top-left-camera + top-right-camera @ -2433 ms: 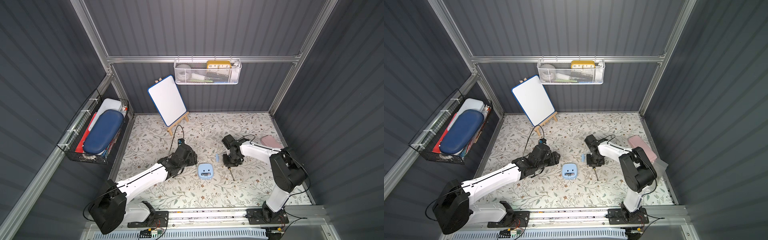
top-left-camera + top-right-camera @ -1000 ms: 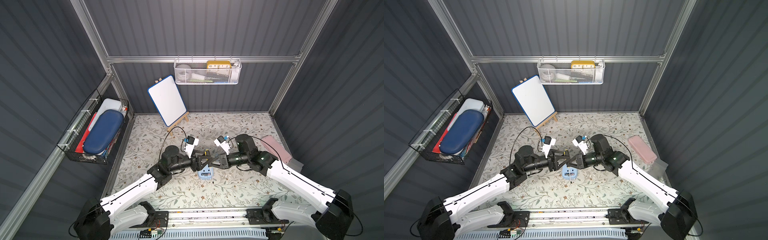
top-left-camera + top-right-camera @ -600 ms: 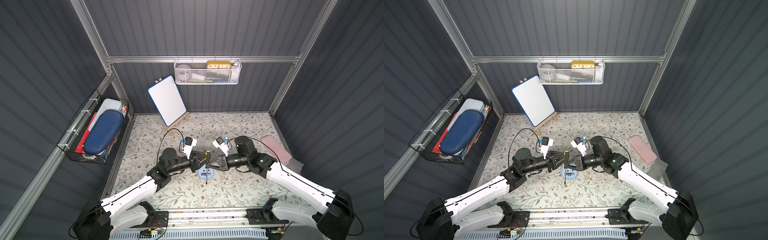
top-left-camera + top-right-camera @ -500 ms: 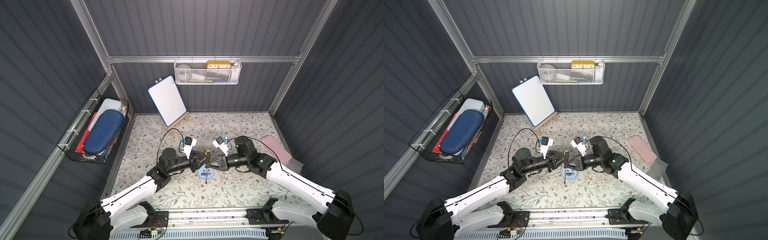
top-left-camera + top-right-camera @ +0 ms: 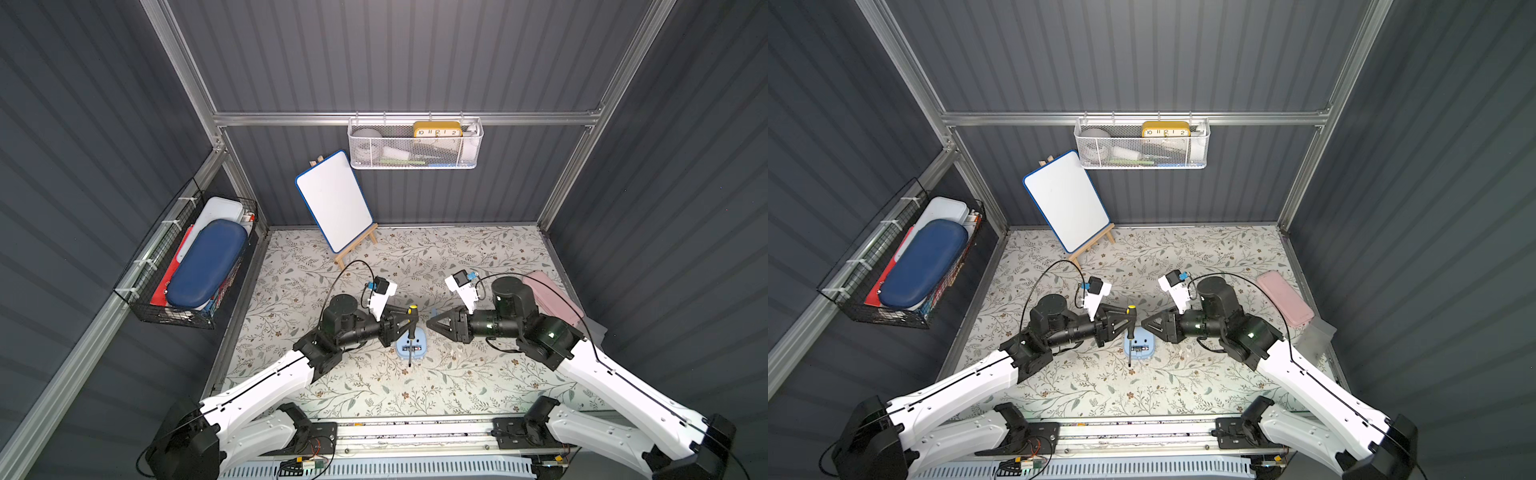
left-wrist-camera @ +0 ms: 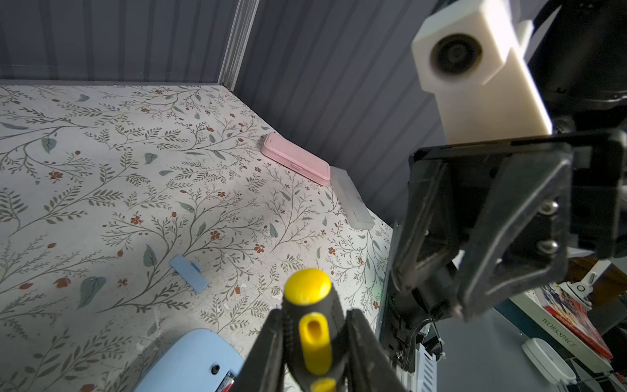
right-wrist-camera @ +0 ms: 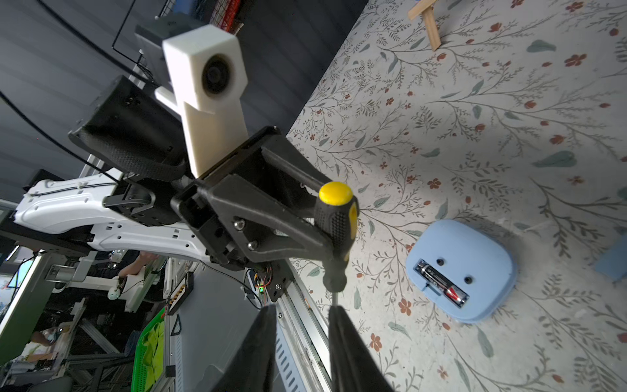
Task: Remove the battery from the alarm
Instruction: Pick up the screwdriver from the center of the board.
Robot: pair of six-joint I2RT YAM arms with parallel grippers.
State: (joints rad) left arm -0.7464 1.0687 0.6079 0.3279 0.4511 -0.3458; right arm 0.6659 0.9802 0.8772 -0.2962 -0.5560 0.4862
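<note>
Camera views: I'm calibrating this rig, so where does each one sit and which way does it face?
Top views: high above the front, looking down on the floral table; left arm and right arm show.
Left wrist: on the left arm, looking past the left gripper, shut on the screwdriver, toward the right gripper and pink case.
Right wrist: on the right arm, looking between its own open fingers at the left gripper, alarm and battery.
Shared: both wrist views show the screwdriver and alarm.

Before you, alarm (image 5: 411,351) face-down on the tabletop (image 5: 374,386), battery (image 7: 441,281) in its back, screwdriver (image 5: 411,322) upright close by between your left fingers (image 6: 266,354), your right fingers (image 7: 261,346) to its right, battery cover (image 6: 188,273) just behind.
</note>
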